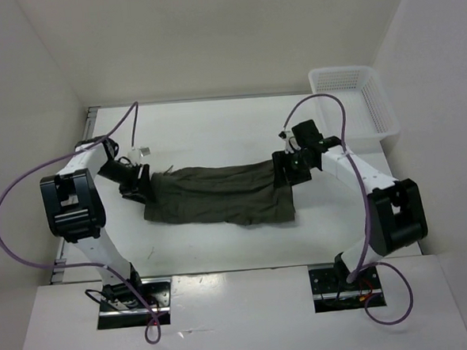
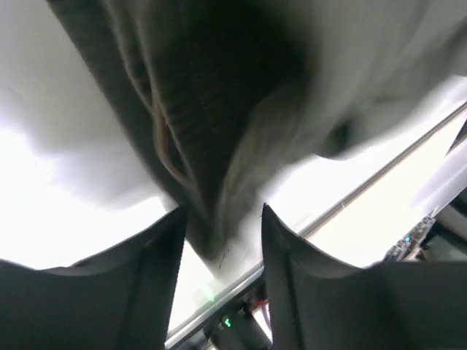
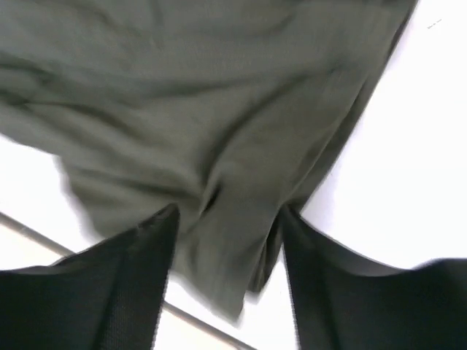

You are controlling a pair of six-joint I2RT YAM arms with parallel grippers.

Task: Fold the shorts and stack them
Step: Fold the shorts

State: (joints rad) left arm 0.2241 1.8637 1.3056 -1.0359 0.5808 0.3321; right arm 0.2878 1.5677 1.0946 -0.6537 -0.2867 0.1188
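Seen from above, the shorts (image 1: 219, 193) are stretched across the middle of the white table (image 1: 215, 128), between the two arms. The left gripper (image 1: 135, 181) is at their 9 o'clock end, the right gripper (image 1: 289, 168) at their 3 o'clock end. A white mesh basket (image 1: 354, 102) stands well apart at 2 o'clock, and purple cables (image 1: 412, 289) loop beside the arms. In the left wrist view, the dark fingers (image 2: 164, 255) open over a bunched, blurred fold of the cloth. In the right wrist view, the fingers (image 3: 146, 248) open over the olive cloth, which fills their gap.
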